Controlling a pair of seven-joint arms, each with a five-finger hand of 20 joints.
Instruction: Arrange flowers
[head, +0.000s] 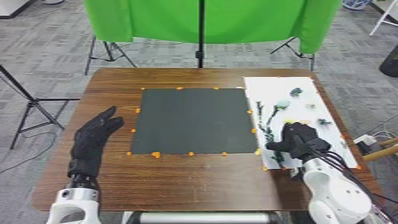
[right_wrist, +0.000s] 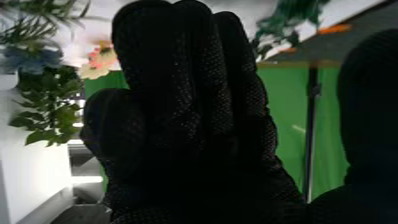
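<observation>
White sheet along table's right edge, flowers and greenery on it: pale-green flower toward far half, dark green sprig near far edge, leafy stem along left edge. Right hand over near half, blocking what's under it; fingers curled, close together. Wrist view: blue flower, peach-pink flower. Left hand near table's left edge, fingers extended, slightly apart. Dark mat left of sheet, orange marks around its edges. Green cloth and black pole beyond far edge.
</observation>
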